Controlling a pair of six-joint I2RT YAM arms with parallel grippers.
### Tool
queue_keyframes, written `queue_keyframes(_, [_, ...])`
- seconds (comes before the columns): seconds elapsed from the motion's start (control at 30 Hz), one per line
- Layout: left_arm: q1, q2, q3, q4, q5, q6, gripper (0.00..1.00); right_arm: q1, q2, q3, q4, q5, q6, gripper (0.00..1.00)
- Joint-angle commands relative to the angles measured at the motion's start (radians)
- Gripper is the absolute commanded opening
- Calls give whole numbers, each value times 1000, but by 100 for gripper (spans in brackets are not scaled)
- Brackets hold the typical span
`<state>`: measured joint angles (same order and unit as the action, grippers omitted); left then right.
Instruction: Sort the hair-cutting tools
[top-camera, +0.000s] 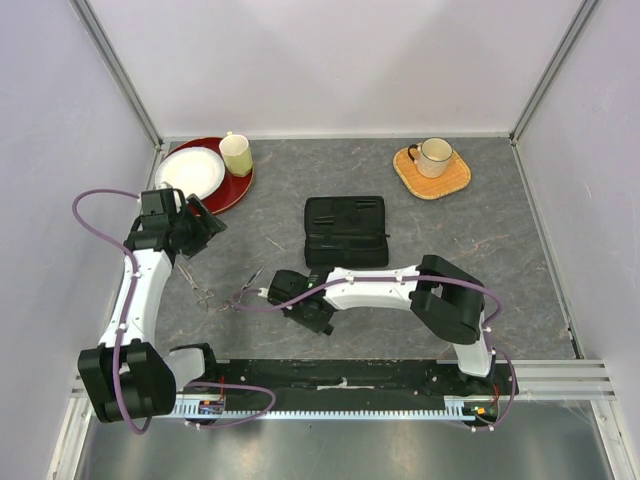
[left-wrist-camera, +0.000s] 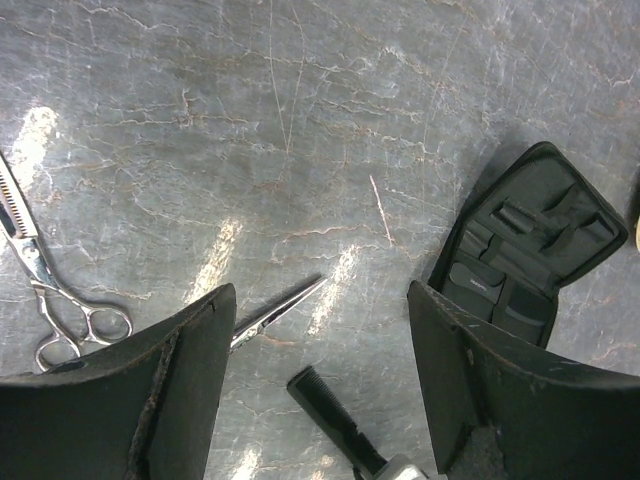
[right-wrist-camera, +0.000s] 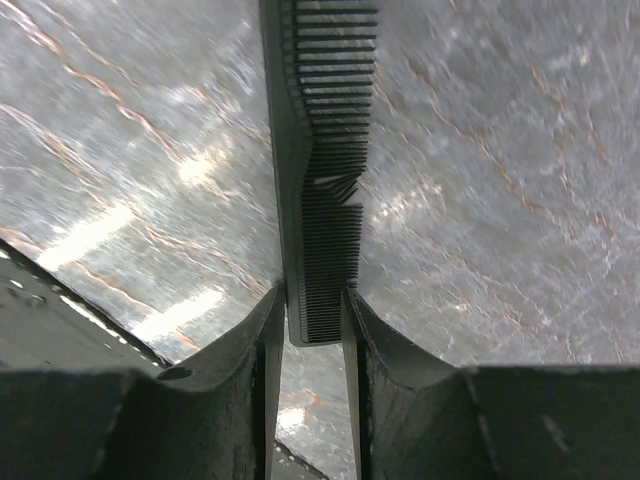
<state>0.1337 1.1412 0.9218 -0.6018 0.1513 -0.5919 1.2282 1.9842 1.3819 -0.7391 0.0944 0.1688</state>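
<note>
My right gripper (right-wrist-camera: 313, 295) is opening around one end of a black comb (right-wrist-camera: 320, 150), which sticks out ahead of the fingers on the table. The left wrist view shows the same comb (left-wrist-camera: 335, 420) low in the picture. Two silver scissors lie on the table left of the right gripper (top-camera: 264, 293): one (top-camera: 197, 285) with its ring handles showing (left-wrist-camera: 50, 300), the other (top-camera: 248, 283) with its blades visible (left-wrist-camera: 278, 308). My left gripper (top-camera: 200, 225) hangs open above the table, holding nothing (left-wrist-camera: 320, 300).
A black zip case (top-camera: 345, 230) lies open mid-table. At the back left stands a red plate (top-camera: 236, 188) with a white plate and a pale cup (top-camera: 236, 154) on it. At the back right is a mug (top-camera: 434, 155) on a woven mat. White walls enclose the table.
</note>
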Motion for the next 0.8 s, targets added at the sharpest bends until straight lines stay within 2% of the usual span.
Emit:
queue_keyframes(0.0, [4,12,-15,48,47,32,76,-22,16,-67,-105,18,20,38])
queue_keyframes(0.3, [4,17,-8,48,54,32,76,-32,50,92,-120,-4,31,52])
queue_keyframes(0.57, [4,12,0,48,67,38,76,-50,76,170,-175,5,-25,56])
queue_keyframes(0.77, [4,15,-3,50,68,37,76,-88,99,157,-200,-93,-97,56])
